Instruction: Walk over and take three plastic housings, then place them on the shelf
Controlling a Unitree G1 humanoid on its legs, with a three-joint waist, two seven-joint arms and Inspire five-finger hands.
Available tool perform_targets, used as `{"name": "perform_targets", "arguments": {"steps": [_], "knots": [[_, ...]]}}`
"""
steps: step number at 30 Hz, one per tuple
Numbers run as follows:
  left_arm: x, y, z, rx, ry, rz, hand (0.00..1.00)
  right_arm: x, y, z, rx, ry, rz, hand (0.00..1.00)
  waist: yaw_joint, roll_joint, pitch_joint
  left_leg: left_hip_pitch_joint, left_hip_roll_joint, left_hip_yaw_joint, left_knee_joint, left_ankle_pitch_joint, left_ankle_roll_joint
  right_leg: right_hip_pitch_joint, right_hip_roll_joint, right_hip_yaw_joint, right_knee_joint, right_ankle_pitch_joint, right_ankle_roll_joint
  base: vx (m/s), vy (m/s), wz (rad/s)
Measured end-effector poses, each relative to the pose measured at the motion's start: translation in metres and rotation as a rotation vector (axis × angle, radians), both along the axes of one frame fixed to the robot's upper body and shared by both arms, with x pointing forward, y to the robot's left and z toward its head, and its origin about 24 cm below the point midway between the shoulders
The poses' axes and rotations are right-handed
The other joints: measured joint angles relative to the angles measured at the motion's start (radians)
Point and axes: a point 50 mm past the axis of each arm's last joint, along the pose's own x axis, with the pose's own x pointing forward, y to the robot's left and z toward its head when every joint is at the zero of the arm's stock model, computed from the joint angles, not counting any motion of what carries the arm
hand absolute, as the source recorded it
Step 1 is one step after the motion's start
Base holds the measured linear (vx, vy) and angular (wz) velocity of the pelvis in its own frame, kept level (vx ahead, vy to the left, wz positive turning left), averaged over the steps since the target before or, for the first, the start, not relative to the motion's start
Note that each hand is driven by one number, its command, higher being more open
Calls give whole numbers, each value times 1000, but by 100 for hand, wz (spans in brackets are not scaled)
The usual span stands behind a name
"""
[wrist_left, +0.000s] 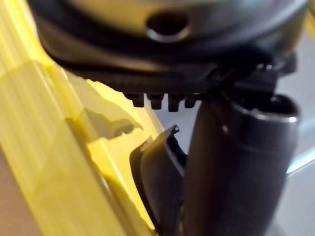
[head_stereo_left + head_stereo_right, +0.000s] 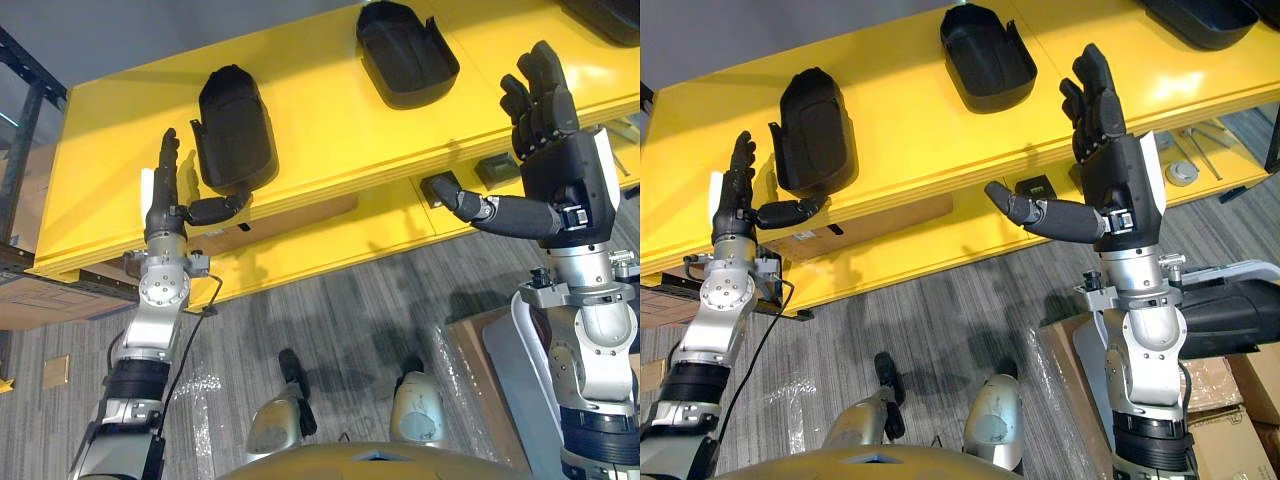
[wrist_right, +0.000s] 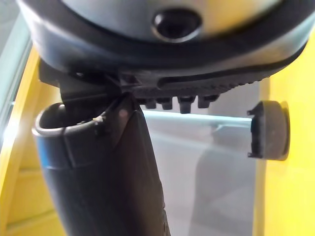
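Both spread: right hand [image 2: 560, 165] idle at two o'clock, left hand [image 2: 166, 195] at a plastic housing's [image 2: 235, 125] eight o'clock, probably needing to close round it next.

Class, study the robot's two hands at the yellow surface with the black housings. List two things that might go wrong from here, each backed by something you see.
1. The left housing lies close to the front edge of the yellow surface; the open left hand, beside it, might nudge it off.
2. The open right hand is apart from the middle housing; reaching may shove it away.
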Motion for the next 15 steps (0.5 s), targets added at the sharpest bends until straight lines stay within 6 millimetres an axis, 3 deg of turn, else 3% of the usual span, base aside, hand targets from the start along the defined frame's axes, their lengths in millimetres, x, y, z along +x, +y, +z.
{"name": "perform_targets", "arguments": {"steps": [6,15], "knots": [[11,10,5,-28,10,23,100,2,5,-2,-1,13,22,100,-14,-7,26,-1,-1,14,0,-2,2,-19,-1,16,8,-10,-3,-3,-43,-6],[31,23,28,-52,-26,16,100,6,5,4,10,-16,19,100,-22,-8,66,1,-2,33,0,-2,2,-30,0,34,9,-7,-2,0,-39,-5]]}}
